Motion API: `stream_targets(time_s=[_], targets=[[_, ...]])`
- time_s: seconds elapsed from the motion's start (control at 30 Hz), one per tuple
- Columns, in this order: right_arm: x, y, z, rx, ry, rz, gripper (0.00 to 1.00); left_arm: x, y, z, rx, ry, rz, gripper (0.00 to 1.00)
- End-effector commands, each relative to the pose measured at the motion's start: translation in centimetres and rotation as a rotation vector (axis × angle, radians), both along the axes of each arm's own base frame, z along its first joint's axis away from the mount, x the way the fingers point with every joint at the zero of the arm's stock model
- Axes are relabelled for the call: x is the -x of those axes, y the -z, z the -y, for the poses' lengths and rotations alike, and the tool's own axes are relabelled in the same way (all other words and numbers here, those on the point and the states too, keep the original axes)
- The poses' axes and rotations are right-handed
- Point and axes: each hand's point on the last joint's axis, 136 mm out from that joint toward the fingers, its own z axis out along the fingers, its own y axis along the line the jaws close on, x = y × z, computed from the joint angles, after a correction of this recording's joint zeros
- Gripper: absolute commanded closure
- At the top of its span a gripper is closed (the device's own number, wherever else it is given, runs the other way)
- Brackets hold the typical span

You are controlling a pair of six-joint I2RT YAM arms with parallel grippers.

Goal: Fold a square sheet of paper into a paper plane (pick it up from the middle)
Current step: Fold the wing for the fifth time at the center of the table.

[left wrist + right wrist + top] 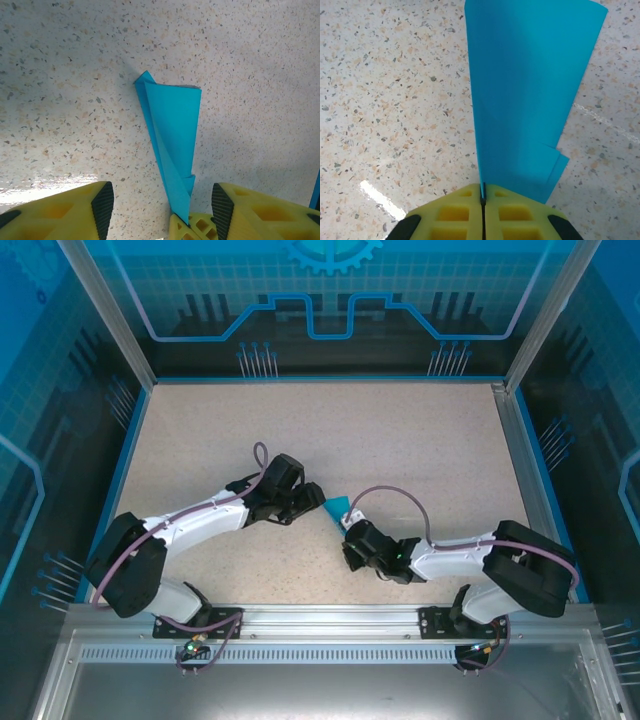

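The square sheet of paper is folded into a narrow, pointed cyan paper plane (338, 507) near the table's middle. My right gripper (482, 192) is shut on the plane (530, 100) at its narrow end, with the paper's broad face up, low over the table. In the left wrist view the plane (172, 125) runs away from me between my open left gripper (161, 210) fingers, touching neither black pad (102, 207). The right gripper's yellow fingertips (196, 227) pinch the plane's point there. From above, the left gripper (313, 498) and right gripper (348, 525) meet at the paper.
The speckled beige table (400, 430) is bordered by a blue rim and metal posts, with transparent blue panels around it. Both arms reach inward from their bases at the near edge. A purple cable loops over each arm.
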Motion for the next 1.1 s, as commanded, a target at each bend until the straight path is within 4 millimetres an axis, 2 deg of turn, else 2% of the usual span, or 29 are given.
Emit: stream_targets(time_s=[0.0, 0.2, 0.53, 1.07], targets=[[-0.4, -1.6, -1.2, -0.145, -0.015, -0.009, 0.93, -0.1, 0.1, -0.1, 0.012, -0.015, -0.008, 0.43], [-0.8, -1.5, -0.1, -0.287, 0.025, -0.093, 0.92, -0.1, 0.3, 0.9, 0.048, 0.017, -0.008, 0.44], [-1.4, -1.7, -0.2, -0.428, 0.031, -0.211, 0.91, 0.2, 0.9, 3.0, 0.097, 0.091, -0.021, 0.53], [-2.3, -1.3, -0.7, -0.593, 0.063, -0.342, 0.91, 0.3, 1.3, 3.7, 0.107, 0.118, -0.018, 0.54]])
